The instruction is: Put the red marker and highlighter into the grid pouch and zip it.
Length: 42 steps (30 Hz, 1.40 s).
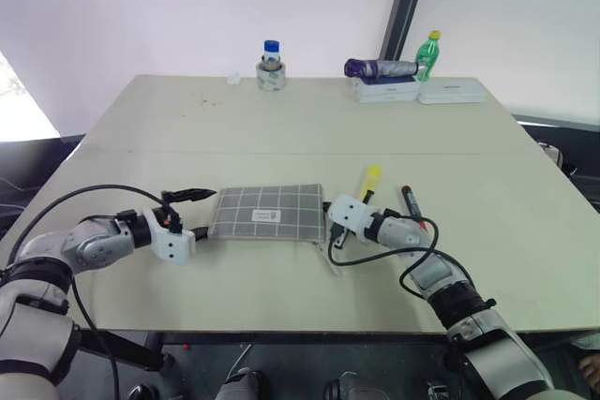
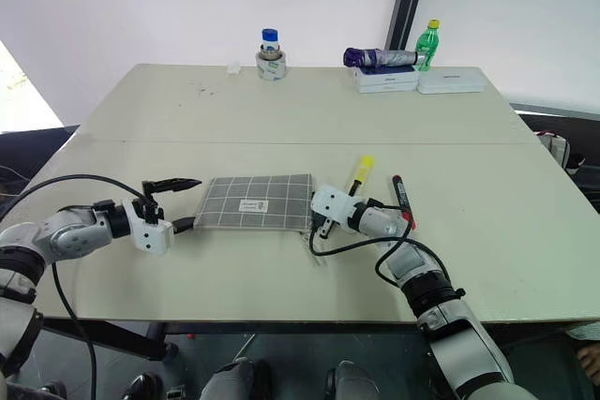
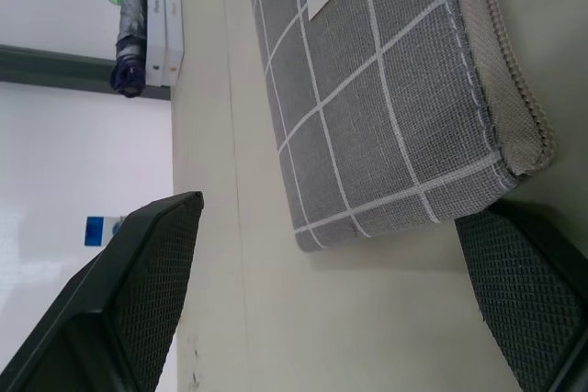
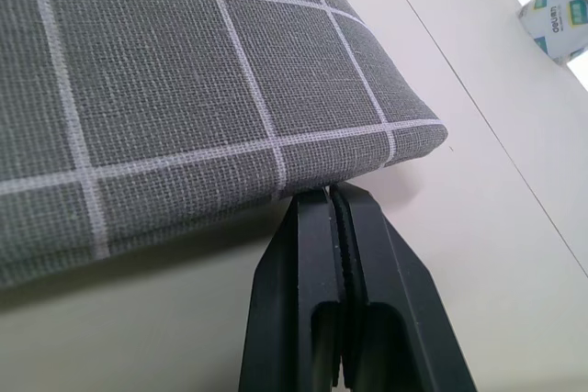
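In the head views, the pouch (image 1: pixel 267 213) is lying flat on the table (image 1: pixel 281 128), zipper edge toward the robot. The left gripper (image 1: pixel 194 213) is standing wide open at 9 o'clock of the pouch, one finger at each side of its short end, not gripping it. The right gripper (image 1: pixel 335 237) is sitting fully closed at the 3 o'clock edge of the pouch; I cannot tell if it is pinching something. The highlighter (image 1: pixel 370 180) and the marker (image 1: pixel 413 205) are lying on the table at 3 o'clock of the pouch, outside it.

In the left wrist view, both open fingers (image 3: pixel 138 300) are framing the end of the pouch (image 3: pixel 386 89), apart from the fabric.

In the right wrist view, the closed fingertips (image 4: pixel 331 204) are touching the lower edge of the pouch (image 4: pixel 165 89).
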Tool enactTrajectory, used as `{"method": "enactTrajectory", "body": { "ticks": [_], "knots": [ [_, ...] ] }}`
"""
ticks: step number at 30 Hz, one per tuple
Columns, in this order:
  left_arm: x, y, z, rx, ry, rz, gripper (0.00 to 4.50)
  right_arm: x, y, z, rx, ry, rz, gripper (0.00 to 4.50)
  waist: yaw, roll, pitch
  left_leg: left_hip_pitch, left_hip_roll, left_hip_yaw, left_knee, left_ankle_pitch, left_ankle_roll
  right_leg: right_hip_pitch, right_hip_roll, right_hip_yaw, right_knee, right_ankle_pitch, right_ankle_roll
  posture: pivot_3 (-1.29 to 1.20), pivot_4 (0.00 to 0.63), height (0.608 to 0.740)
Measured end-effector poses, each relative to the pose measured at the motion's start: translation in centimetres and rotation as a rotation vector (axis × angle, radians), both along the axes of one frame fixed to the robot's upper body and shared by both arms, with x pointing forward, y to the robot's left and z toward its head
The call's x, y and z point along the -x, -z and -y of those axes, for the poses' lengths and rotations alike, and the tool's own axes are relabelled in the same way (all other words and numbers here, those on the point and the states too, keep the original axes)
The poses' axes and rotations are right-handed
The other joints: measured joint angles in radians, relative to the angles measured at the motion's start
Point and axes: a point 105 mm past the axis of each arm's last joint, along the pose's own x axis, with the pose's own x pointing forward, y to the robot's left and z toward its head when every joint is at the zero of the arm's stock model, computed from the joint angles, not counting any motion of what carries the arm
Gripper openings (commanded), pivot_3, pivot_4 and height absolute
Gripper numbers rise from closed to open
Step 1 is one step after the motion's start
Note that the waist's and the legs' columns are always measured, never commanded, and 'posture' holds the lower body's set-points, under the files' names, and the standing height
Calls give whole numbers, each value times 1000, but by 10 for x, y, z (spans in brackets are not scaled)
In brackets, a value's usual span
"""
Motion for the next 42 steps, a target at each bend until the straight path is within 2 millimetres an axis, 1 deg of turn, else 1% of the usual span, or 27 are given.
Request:
{"method": "enactTrajectory", "body": {
  "ticks": [7, 11, 12, 14, 18, 20, 21, 23, 29, 32, 33, 35, 37, 38, 39, 41, 42],
  "knots": [
    [-1, 1, 4, 3, 15, 1, 4500, -6, -3, -1, 3, 1, 6, 55, 4, 2, -1, 0, 0, 0, 0, 0, 0, 0, 0, 0, 0, 0, 0, 0, 150, 738],
    [-2, 2, 5, 7, 17, -3, 4500, -7, -4, -2, 1, -7, 14, 55, 4, 4, -3, 0, 0, 0, 0, 0, 0, 0, 0, 0, 0, 0, 0, 0, 150, 738],
    [-2, 3, 6, 9, 17, -4, 4252, -7, -5, -2, 1, -8, 16, 14, 4, 5, -3, 0, 0, 0, 0, 0, 0, 0, 0, 0, 0, 0, 0, 0, 150, 738],
    [-1, 6, 7, 8, 19, -16, 3610, -6, -5, -3, 0, -11, 17, 0, 4, 6, -4, 0, 0, 1, 0, 0, 0, 0, 0, 0, 0, 0, 0, 0, 150, 738],
    [1, 18, 13, 2, 33, -60, 1545, -6, -5, -4, -2, -14, 15, 0, 3, 6, -4, 0, 0, 1, 0, 0, 0, 0, 0, 0, 0, 0, 0, 0, 150, 738],
    [1, 15, 15, 4, 47, -53, 467, -6, -4, -4, -2, -17, 12, 0, 3, 7, -5, 0, 0, 1, 0, 0, 0, 0, 0, 0, 0, 0, 0, 0, 150, 738],
    [0, 13, 15, 5, 49, -47, 48, -6, -4, -4, -2, -19, 11, 0, 3, 10, -6, 0, -1, 1, 0, 0, 0, 0, -1, 0, 0, 0, 0, 0, 150, 738],
    [0, 14, 16, 6, 48, -53, 48, -5, -4, -5, -3, -22, 8, 0, 3, 13, -9, 1, -1, 2, 0, 0, 0, 0, -1, 1, 0, 0, 0, 0, 150, 738],
    [0, 15, 17, 26, 43, -63, 48, -4, -2, -4, -3, -25, 0, 0, 3, 15, -10, 1, -1, 2, 0, 0, 0, 0, -1, 1, 0, 0, 0, 0, 150, 738],
    [0, 15, 18, 87, 26, -90, 48, -4, -3, -4, -6, -25, -3, 0, 3, 17, -11, 1, -1, 2, 0, 0, 0, 0, -1, 1, 0, 0, 0, 0, 150, 738],
    [0, 15, 19, 122, 16, -98, 12, -4, -3, -4, -23, -30, -20, 251, 3, 18, -11, 1, -1, 2, 0, 0, 0, 0, -1, 1, 0, 0, 0, 0, 150, 738],
    [2, 15, 19, 200, -1, -114, 0, -1, -8, -1, -114, -36, -73, 861, 3, 18, -11, 1, 0, 1, 0, 0, 0, 0, -1, 1, 0, 0, 0, 0, 150, 738],
    [6, 15, 19, 250, -2, -132, 0, -1, -19, 6, -185, -21, -79, 1820, 0, 18, -11, 1, 0, 0, 0, 0, 0, 0, -1, 2, 0, 0, 0, 0, 150, 738],
    [9, 15, 19, 280, -3, -136, 0, -1, -27, 11, -215, -15, -73, 2472, -1, 18, -11, 1, 0, -1, 0, 0, 0, 0, -1, 2, 0, 0, 0, 0, 150, 738],
    [11, 15, 18, 314, -12, -143, 0, 0, -35, 16, -237, -9, -64, 2905, -2, 18, -11, 1, 0, -2, 0, 0, 0, 0, -1, 2, 0, 0, 0, 0, 150, 738],
    [16, 16, 15, 374, -36, -168, 0, 4, -48, 27, -273, 4, -66, 2905, -4, 18, -11, 1, 0, -2, 0, 0, 0, 0, 0, 2, 0, 0, 0, 0, 150, 738],
    [19, 17, 13, 412, -54, -189, 0, 6, -55, 33, -317, 22, -82, 2905, -4, 18, -11, 1, 0, -3, 0, 0, 0, 0, 0, 2, 0, 0, 0, 0, 150, 738]
  ]
}}
